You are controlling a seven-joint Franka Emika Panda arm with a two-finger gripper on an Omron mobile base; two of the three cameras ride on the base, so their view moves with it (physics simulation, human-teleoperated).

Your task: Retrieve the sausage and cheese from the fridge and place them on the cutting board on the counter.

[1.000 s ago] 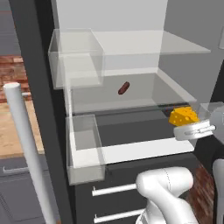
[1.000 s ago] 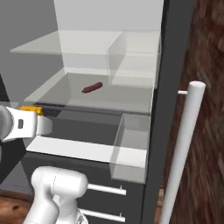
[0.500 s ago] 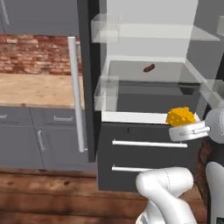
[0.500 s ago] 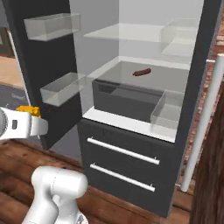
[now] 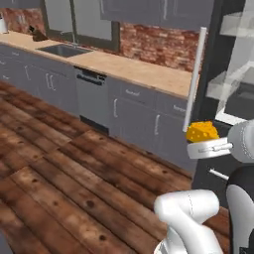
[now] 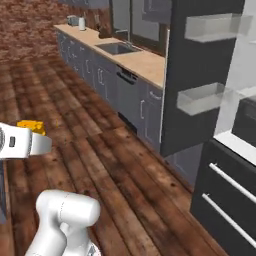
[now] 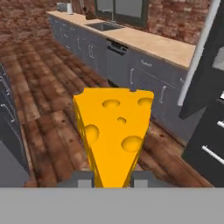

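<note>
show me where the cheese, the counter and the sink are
cheese [image 7: 114, 133], hand view, middle of its holed front face
counter [image 5: 131, 69], left base view, bare tan top
sink [image 6: 116, 48], right base view, its basin

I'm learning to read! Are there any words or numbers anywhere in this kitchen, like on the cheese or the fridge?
None: no words, numbers or signs can be read in these pictures.
The cheese in the gripper shows holes, no label.
The fridge door and the counter are plain.

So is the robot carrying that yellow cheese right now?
Yes, the cheese sits clamped between the gripper fingertips, above the wooden floor.
</note>
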